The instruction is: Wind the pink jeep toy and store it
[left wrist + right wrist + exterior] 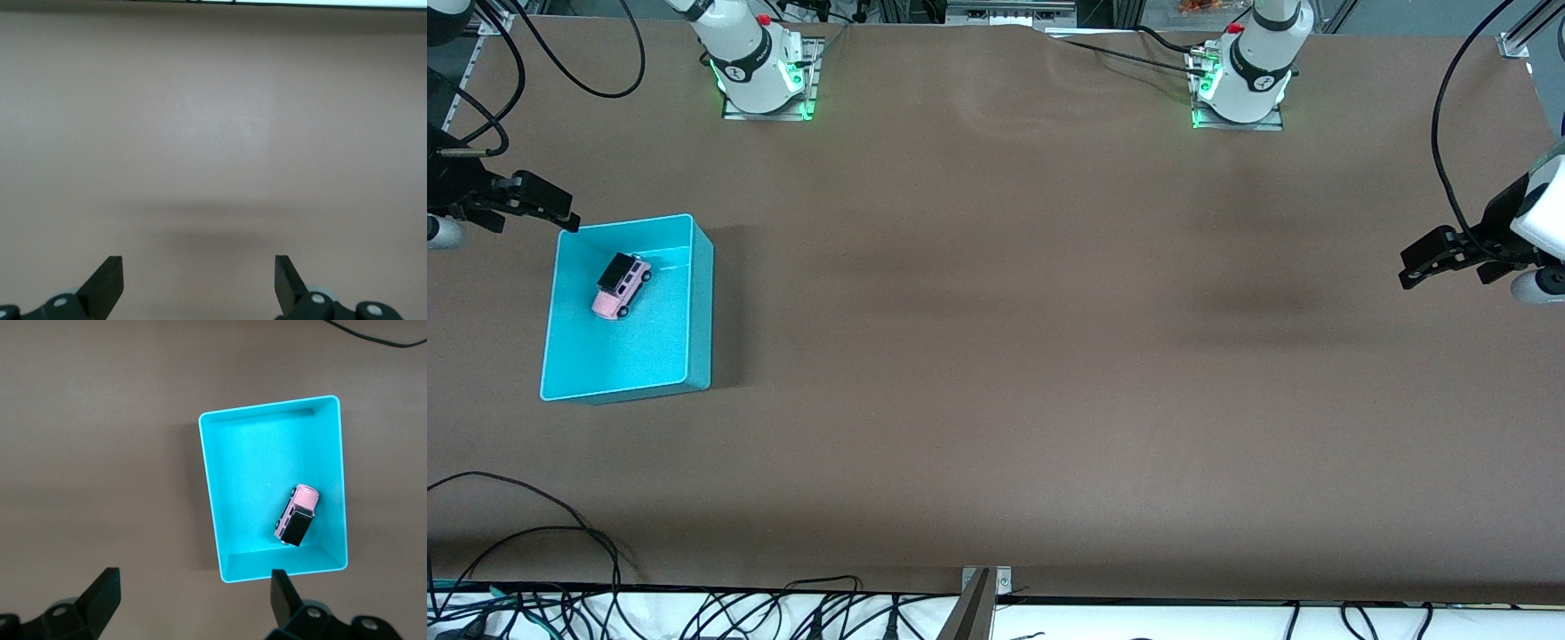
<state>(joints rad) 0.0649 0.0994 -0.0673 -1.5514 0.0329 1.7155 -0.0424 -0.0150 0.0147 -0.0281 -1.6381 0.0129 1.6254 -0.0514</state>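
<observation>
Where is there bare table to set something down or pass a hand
The table is bare from the turquoise bin to the open left gripper at its end. It is crowded only where the open right gripper hangs by the bin holding the pink jeep toy.

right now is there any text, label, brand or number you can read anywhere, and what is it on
No text can be read in any view.
Pink jeep toy, lying in the turquoise bin: no lettering visible.
Turquoise bin: plain walls, no label.
Round dark badges on the two arm bases: each carries a mark, too small to read.
Brown table: no markings.
</observation>
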